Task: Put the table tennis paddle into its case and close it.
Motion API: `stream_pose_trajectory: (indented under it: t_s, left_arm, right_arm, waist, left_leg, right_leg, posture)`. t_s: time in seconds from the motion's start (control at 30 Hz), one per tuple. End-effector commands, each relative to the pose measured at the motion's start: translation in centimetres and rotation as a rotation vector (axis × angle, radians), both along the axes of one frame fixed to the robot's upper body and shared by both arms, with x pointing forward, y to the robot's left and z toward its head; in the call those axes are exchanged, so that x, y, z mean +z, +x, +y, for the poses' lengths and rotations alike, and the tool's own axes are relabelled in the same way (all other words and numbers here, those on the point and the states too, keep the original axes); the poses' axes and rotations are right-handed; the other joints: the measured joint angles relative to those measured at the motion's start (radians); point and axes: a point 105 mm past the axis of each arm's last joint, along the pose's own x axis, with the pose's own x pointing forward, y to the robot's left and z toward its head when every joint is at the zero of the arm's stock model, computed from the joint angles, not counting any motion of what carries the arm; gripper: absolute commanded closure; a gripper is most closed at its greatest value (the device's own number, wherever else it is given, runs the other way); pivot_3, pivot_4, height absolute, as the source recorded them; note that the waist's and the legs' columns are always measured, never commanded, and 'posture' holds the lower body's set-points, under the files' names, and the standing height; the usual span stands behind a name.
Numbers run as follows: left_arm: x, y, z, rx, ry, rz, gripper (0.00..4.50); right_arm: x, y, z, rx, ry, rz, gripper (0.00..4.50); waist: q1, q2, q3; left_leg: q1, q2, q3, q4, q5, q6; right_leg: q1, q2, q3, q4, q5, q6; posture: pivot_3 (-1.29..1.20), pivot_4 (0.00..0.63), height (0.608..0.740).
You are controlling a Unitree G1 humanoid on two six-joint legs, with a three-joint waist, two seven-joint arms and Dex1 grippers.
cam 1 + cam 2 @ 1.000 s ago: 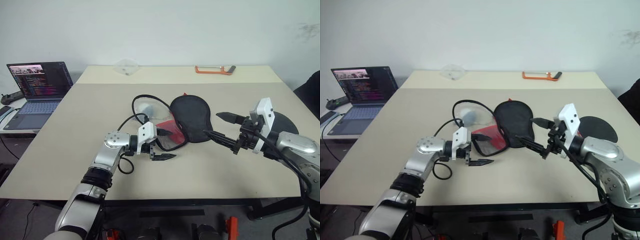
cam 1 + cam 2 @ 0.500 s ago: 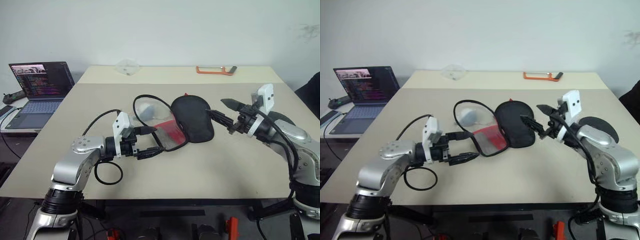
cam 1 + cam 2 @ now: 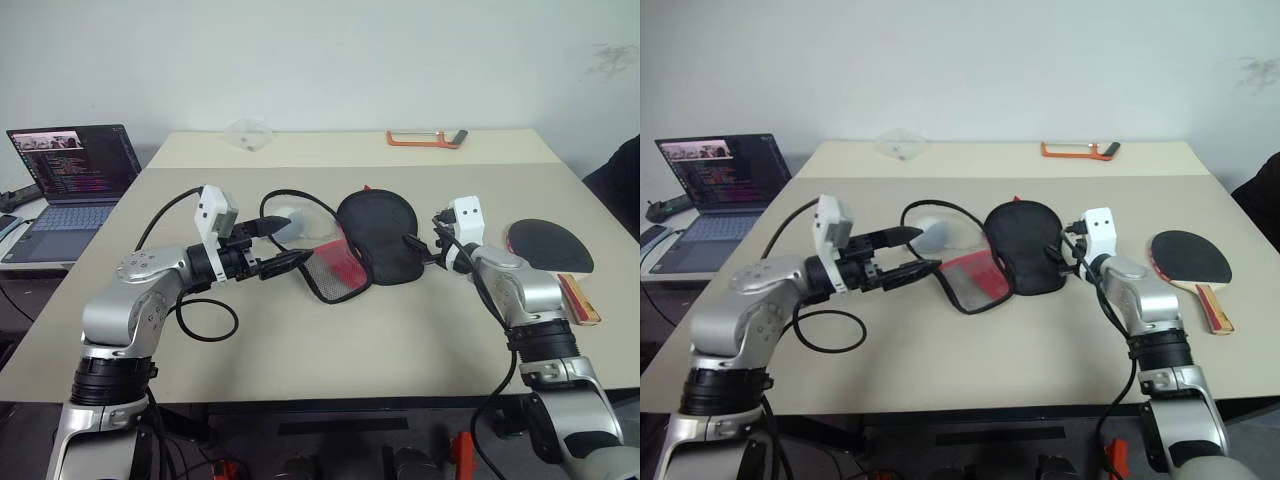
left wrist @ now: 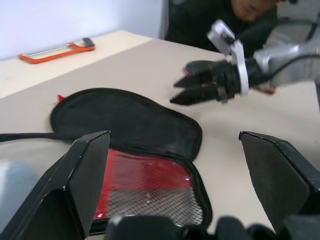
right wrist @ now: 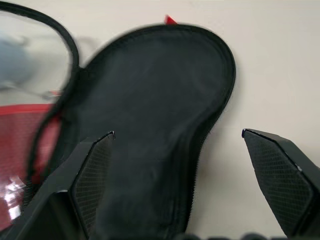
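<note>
The case (image 3: pixel 378 235) lies open mid-table: a black paddle-shaped flap, with a red mesh panel (image 3: pixel 335 268) on its near left side. The table tennis paddle (image 3: pixel 545 245) lies flat at the right, black face up, its striped handle (image 3: pixel 578 298) pointing toward the near edge. My left gripper (image 3: pixel 290 242) hovers open just left of the red panel, pointing right at it; the left wrist view shows the case (image 4: pixel 125 125) between its fingers (image 4: pixel 87 170). My right gripper (image 3: pixel 1058 258) is open at the black flap's right edge, close above the table. The flap (image 5: pixel 150 90) lies ahead of it.
A laptop (image 3: pixel 75 165) stands open on a side table at the left. An orange tool (image 3: pixel 425 138) and a clear plastic piece (image 3: pixel 250 133) lie at the far edge. A black cable (image 3: pixel 215 320) loops beside my left arm. A person (image 4: pixel 225 15) sits beyond the table's right side.
My left gripper has risen and drawn back left, away from the red panel. My right gripper has gone forward and down to the case's right edge, uncovering the paddle.
</note>
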Motion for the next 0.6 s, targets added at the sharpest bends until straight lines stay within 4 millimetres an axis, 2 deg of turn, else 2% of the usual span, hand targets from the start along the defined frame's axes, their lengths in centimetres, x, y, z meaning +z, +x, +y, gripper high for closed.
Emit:
stream_pose_trajectory:
  t_s: [0.03,0.27,0.37,0.47,0.6]
  left_arm:
    - [1.9,0.1,0.1,0.004,-0.05,-0.052,0.02]
    - [1.5,0.1,-1.0,-0.036,-0.024,-0.052,0.02]
    - [1.4,0.1,-1.2,-0.043,-0.017,-0.054,0.02]
    - [1.4,0.1,-1.5,-0.05,-0.018,-0.056,0.0]
    - [1.3,0.1,-1.6,-0.056,-0.014,-0.059,0.0]
  right_arm:
    - [0.4,1.1,0.4,-0.023,-0.013,-0.049,0.0]
    - [-2.9,1.9,1.7,-0.008,-0.056,0.019,0.0]
    - [-3.0,2.0,2.2,0.012,-0.048,0.025,0.0]
    - [-3.0,1.9,2.9,0.025,-0.022,0.031,0.59]
    - [-2.8,1.7,3.4,0.027,0.0,0.035,1.98]
  waist:
    - [-0.004,0.0,0.0]
    - [-0.016,0.0,0.0]
    - [-0.02,0.0,0.0]
    - [-0.024,0.0,0.0]
    - [-0.038,0.0,0.0]
  left_leg:
    - [0.0,0.0,0.0,0.0,0.0,0.0]
    - [-0.001,0.0,0.0,0.0,0.0,0.0]
    - [0.0,0.0,0.0,0.0,0.0,-0.001]
    - [0.0,0.0,0.0,0.0,0.001,-0.001]
    - [0.0,0.0,0.0,0.0,0.001,-0.001]
  right_leg:
    - [0.0,0.0,0.0,0.0,0.0,0.0]
    - [0.0,0.0,0.0,0.0,0.0,0.0]
    - [0.0,0.0,0.0,0.001,0.0,0.0]
    - [0.0,0.0,0.0,0.001,0.0,0.0]
    - [0.0,0.0,0.0,0.002,0.0,0.0]
  posture:
    - [0.0,0.15,0.74]
    - [0.0,0.15,0.74]
    - [0.0,0.15,0.74]
    - [0.0,0.15,0.74]
    - [0.0,0.15,0.74]
